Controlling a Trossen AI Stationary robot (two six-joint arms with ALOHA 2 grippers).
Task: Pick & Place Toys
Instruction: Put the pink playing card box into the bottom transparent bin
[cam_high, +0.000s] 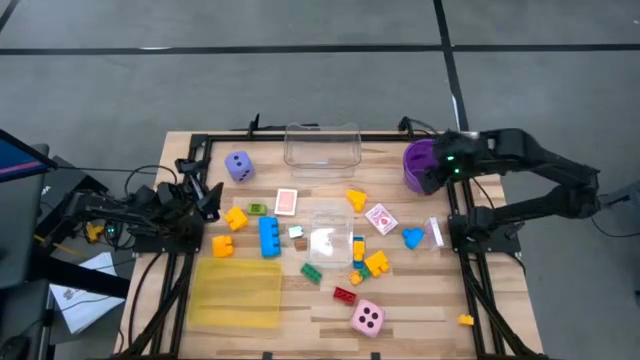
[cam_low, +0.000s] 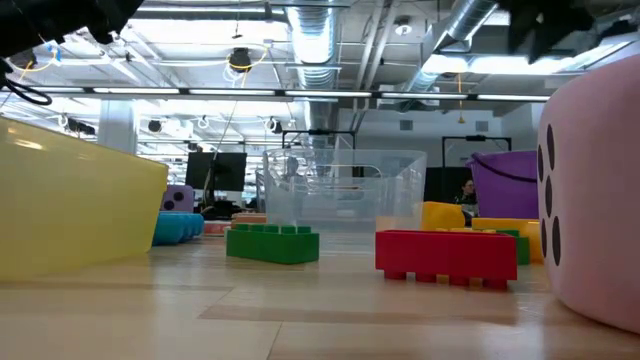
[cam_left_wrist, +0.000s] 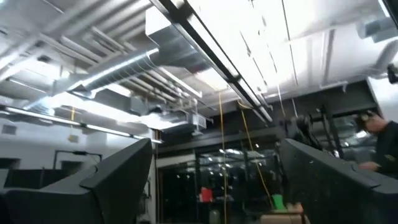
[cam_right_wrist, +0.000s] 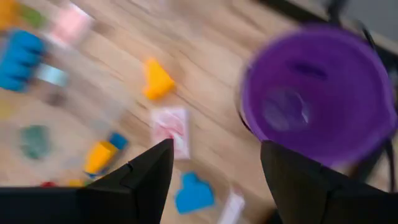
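Across the middle of the desk (cam_high: 420, 312) the toys lie scattered: a blue brick (cam_high: 269, 236) and an orange brick (cam_high: 236, 217) toward the left, a small green piece (cam_high: 257, 209) and a red-backed card (cam_high: 286, 201) just beyond them, and a purple die (cam_high: 238, 166) near the far left corner. Toward the near edge sit a green brick (cam_high: 312, 271), a red brick (cam_high: 344, 295) and a pink die (cam_high: 367, 318); a yellow brick (cam_high: 376, 263) lies a little farther in. A yellow shape (cam_high: 356, 199), a second card (cam_high: 381, 219) and a blue shape (cam_high: 412, 238) lie right of centre. One small yellow piece (cam_high: 465, 320) rests near the desk's right edge.

A clear box (cam_high: 322, 146) stands at the far edge, another clear box (cam_high: 330, 237) among the toys, and a yellow tray (cam_high: 238, 293) at the near left. A purple bowl (cam_high: 418, 163) sits at the far right corner.

The right gripper (cam_right_wrist: 214, 168) hovers beside the bowl, over the second card and blue shape, its fingers (cam_right_wrist: 146, 180) apart with nothing between them. The left gripper (cam_high: 205, 197) is at the desk's left edge, raised and tilted up toward the ceiling, its fingers (cam_left_wrist: 118, 180) spread wide and empty.
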